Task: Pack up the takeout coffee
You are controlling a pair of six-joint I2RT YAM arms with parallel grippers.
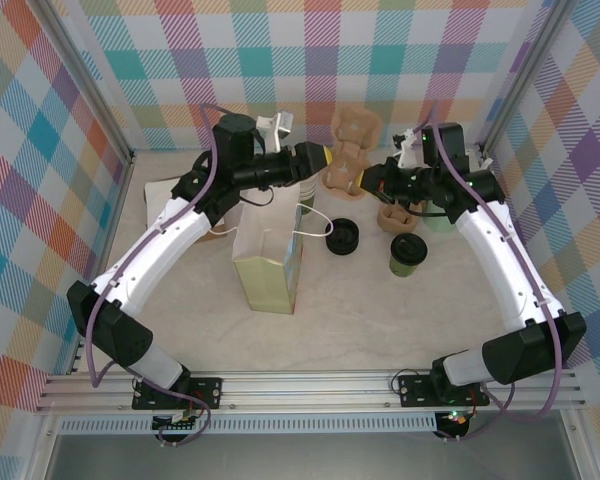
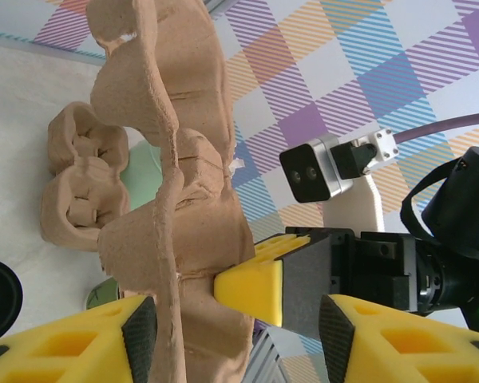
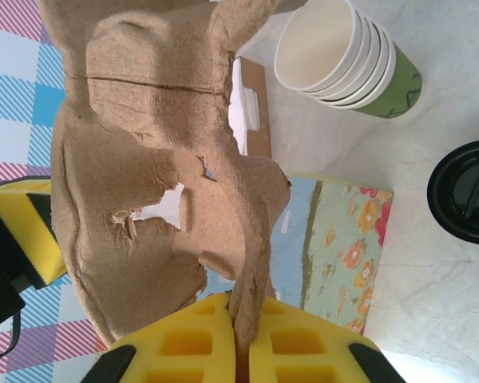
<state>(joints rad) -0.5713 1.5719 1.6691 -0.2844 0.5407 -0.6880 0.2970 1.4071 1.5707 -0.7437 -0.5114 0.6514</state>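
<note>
The takeout coffee, a short green cup with a black lid, stands on the table right of centre, apart from both grippers. Behind it a brown pulp cup carrier is held up on edge above the table. My right gripper is shut on the carrier's lower rim. My left gripper is open at the carrier's other side, one wall of it close to the left pad and a wide gap to the other pad.
A tall floral paper bag stands open at the centre, a black lid beside it. A second pulp carrier and a pale green cup lie under the right arm. A stack of cream-rimmed cups lies near the bag.
</note>
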